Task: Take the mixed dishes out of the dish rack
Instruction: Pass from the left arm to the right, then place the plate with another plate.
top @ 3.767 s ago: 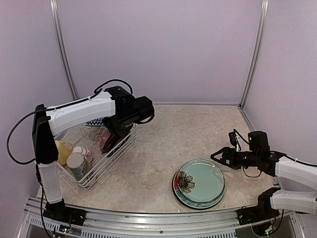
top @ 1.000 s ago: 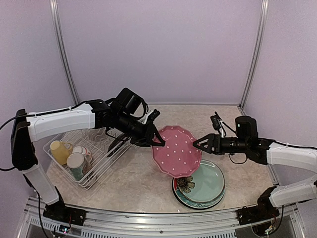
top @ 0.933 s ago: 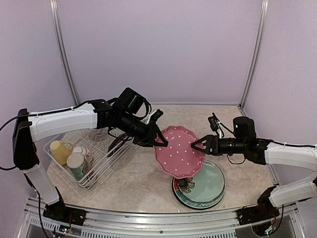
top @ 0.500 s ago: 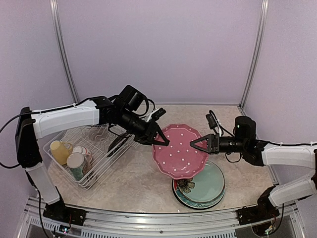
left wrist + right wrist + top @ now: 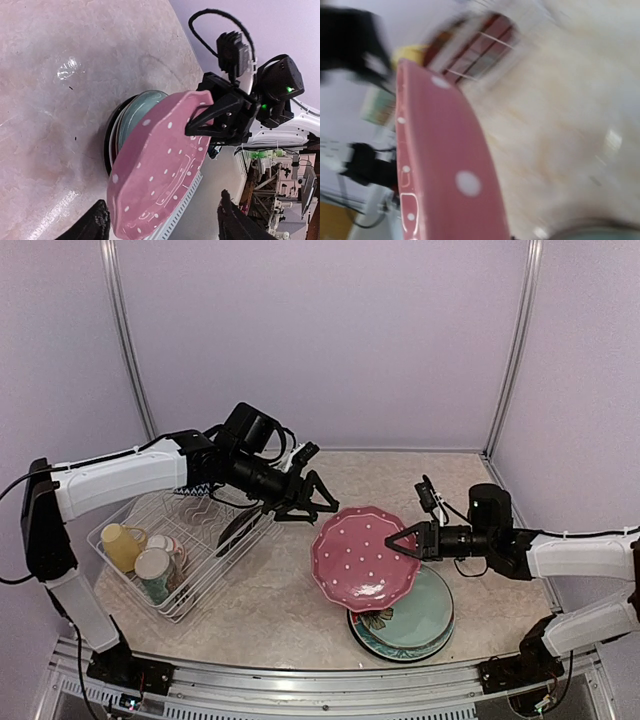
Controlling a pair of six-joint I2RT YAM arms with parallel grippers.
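Right jaws pinch pink plate [image 5: 362, 558] (left jaws apart).

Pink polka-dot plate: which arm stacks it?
Right. The right gripper holds the pink polka-dot plate by its rim, just above the pale green plate; the left gripper is open, clear of it.

There is one dish rack [image 5: 190, 595]. Plates are at least four: one pink polka-dot plate [image 5: 362, 558], one pale green plate [image 5: 425, 612] on top of a stack on the counter [image 5: 300, 610], at least one darker plate under it (how many I cannot tell), and one dark plate [image 5: 234, 530] standing in the rack. Mugs are three: one yellow mug [image 5: 122, 543] and two pale mugs [image 5: 153, 568]. One blue-patterned piece [image 5: 198, 488] is mostly hidden.
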